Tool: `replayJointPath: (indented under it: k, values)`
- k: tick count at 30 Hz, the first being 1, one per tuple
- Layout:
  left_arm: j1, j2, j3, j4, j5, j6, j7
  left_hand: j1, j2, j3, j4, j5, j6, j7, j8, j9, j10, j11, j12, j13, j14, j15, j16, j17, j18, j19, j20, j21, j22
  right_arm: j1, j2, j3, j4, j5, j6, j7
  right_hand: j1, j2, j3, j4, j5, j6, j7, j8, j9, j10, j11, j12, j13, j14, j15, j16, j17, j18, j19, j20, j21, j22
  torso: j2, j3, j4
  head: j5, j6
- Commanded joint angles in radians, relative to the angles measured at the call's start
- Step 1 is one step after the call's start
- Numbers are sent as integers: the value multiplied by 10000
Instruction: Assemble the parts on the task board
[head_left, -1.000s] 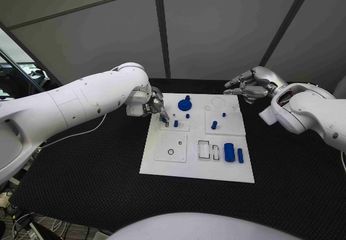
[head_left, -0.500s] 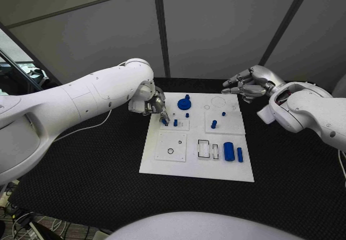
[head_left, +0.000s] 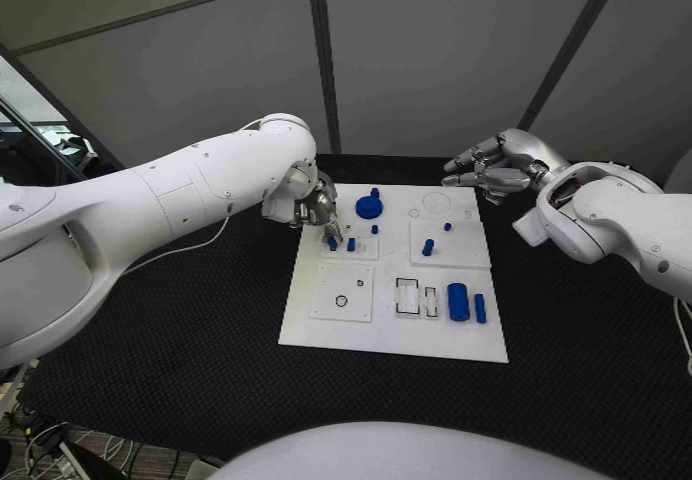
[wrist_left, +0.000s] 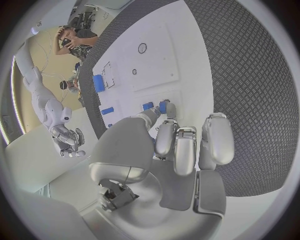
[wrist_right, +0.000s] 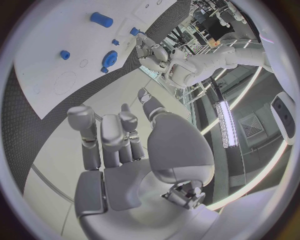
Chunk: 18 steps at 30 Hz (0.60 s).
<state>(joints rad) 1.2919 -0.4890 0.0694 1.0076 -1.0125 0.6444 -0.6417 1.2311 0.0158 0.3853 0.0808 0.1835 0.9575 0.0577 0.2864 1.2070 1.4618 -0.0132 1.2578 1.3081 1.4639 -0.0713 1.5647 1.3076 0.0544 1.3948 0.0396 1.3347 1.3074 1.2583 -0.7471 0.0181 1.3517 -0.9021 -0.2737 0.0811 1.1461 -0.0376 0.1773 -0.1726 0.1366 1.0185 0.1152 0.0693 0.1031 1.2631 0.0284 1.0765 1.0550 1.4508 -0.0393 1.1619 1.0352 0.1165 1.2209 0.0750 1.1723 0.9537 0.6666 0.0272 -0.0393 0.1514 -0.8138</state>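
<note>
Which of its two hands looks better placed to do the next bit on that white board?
Probably the left hand: its fingertips are down at a small blue peg on the board. The right hand is raised beyond the far corner.

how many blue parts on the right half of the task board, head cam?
4: a small peg farthest from the robot, a taller peg just nearer, then a thick cylinder and a thin bar side by side, nearest. Nothing covers that half.

1 task board (head_left: 378, 325), 8 visible blue parts (head_left: 457, 302), 2 robot hands (head_left: 312, 212)
</note>
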Motion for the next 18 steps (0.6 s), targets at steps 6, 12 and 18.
replayJointPath:
  k: [6,12,18]
  values:
    - [26,74,-1,17,-836,166,342,-33,51,1516,-1583,-48,-40,46,-62,16,13,42,26,1760,1069,61,61,2632,149,-15,58,50,333,20,35,6,-10,-11,28,96,-28,70,3,-19,21,-76,-22,-44,15,50,16,62,7,65,-25,-35,9,82,62,-33,-20,9,1,5,1,0,1]
    - [26,82,-2,18,-946,184,343,-36,52,1523,-1595,-53,-39,46,-61,16,20,41,45,1766,1069,62,61,2632,149,-17,60,49,333,20,46,6,-24,-11,37,100,-28,70,3,-19,21,-76,-22,-44,15,50,16,62,7,65,-25,-35,9,82,62,-33,-20,9,0,3,3,-2,-9]
    - [26,96,-4,16,-977,257,330,-39,51,1533,-1615,-58,-37,46,-61,16,15,41,30,1762,1069,64,61,2632,152,-26,62,40,325,20,59,6,-32,-11,45,105,-28,70,3,-19,21,-76,-22,-44,15,50,16,62,7,65,-25,-35,9,82,62,-33,-20,9,-1,0,4,-5,-16]
